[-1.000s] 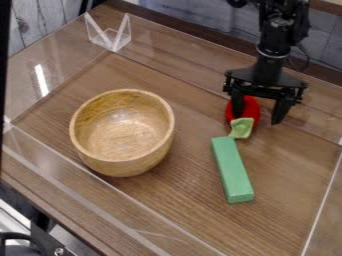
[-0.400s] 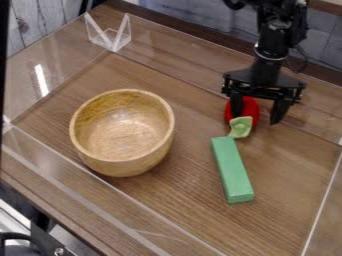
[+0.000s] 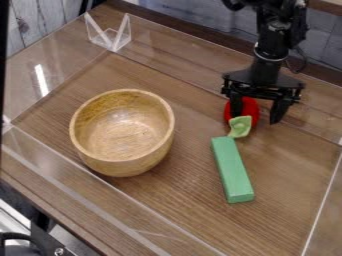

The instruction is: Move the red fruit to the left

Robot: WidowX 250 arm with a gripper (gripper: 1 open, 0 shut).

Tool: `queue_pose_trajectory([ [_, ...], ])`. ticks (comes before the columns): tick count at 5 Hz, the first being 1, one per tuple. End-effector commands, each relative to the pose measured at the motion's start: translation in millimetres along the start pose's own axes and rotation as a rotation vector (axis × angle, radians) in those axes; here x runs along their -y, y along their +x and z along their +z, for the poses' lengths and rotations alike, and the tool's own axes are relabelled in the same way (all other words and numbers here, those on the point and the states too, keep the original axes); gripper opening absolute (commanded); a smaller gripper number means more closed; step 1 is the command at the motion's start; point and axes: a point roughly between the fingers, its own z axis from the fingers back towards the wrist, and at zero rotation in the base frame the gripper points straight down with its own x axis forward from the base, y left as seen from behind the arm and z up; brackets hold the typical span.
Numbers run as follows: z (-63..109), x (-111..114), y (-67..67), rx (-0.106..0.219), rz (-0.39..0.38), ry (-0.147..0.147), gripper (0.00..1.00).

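Observation:
The red fruit (image 3: 242, 112) lies on the wooden table at the right, its green leafy cap (image 3: 241, 126) pointing toward the front. My gripper (image 3: 259, 106) points straight down over it, open, with its black fingers (image 3: 229, 106) standing on either side of the red body. The jaws are low, close to the table. Whether the fingers touch the fruit I cannot tell.
A round wooden bowl (image 3: 122, 131) sits left of centre. A long green block (image 3: 231, 168) lies just in front of the fruit. Clear plastic walls (image 3: 107, 33) ring the table, with one edge close behind the arm at the right.

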Motion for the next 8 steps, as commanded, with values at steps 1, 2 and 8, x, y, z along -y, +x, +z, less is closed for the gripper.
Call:
queue_pose_trajectory([
  [1, -2.7, -0.2, 5.4, 0.022, 0.004, -0.016, 0.00],
  [2, 11.5, -3.1, 7.2, 0.025, 0.004, -0.043, 0.00],
  [8, 103.7, -44.6, 19.0, 0.066, -0.010, -0.187, 0.00],
])
